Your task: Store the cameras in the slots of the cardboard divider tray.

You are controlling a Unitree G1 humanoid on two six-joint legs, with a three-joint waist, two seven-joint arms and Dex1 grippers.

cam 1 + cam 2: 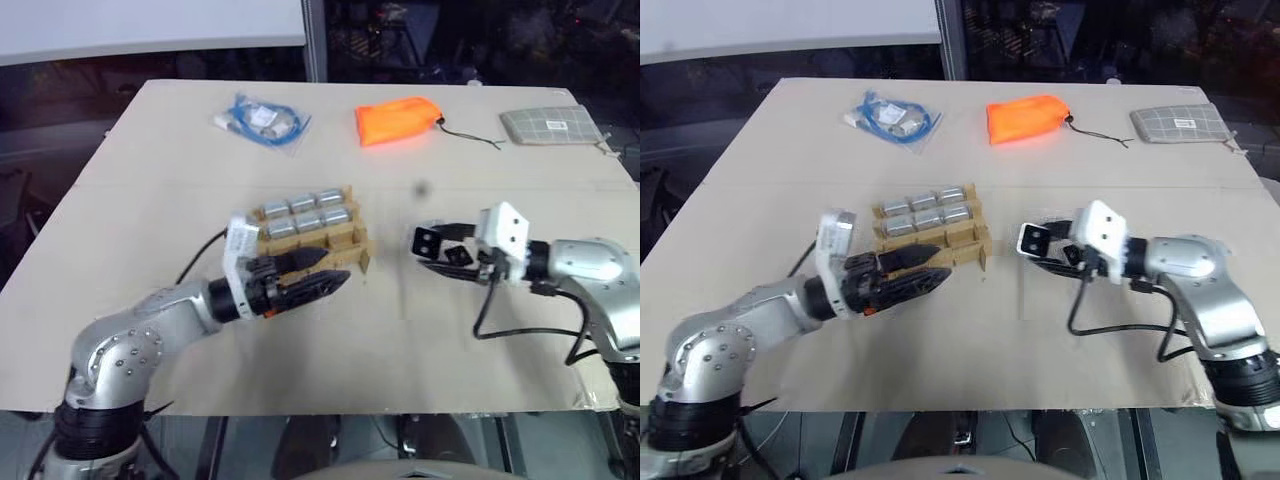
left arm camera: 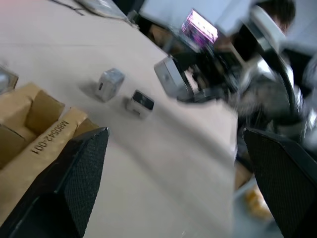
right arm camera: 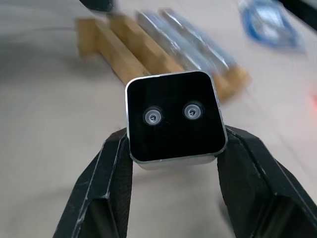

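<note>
1. The cardboard tray [image 1: 310, 235] sits near the middle of the counter [image 1: 330, 330], and it is the landmark for everything below.
2. Six cameras [image 1: 302, 204] already lie in the tray, in two rows of three at its far side (the slots on the near side look empty).
3. The right gripper [image 1: 428, 244] is just to the right of the tray, lifted a little off the counter.
4. Its fingers [image 3: 111, 168] are squeezed on one camera [image 3: 173, 116], one finger on each side. The camera's black face with two little light dots points up and back toward the right wrist.
5. The left gripper [image 1: 318, 285] is at the tray's near edge, right in front of the empty slots.
6. Its fingers [image 2: 69, 183] are spread wide apart and have nothing between them.
7. In the left wrist view, two more cameras [image 2: 110, 84] lie on the counter to the right of the tray, close to each other.
8. Far behind the tray lie a blue cable in a clear bag [image 1: 262, 120], an orange pouch [image 1: 397, 120] and a grey checked pouch [image 1: 550, 125], all well apart from the tray.
</note>
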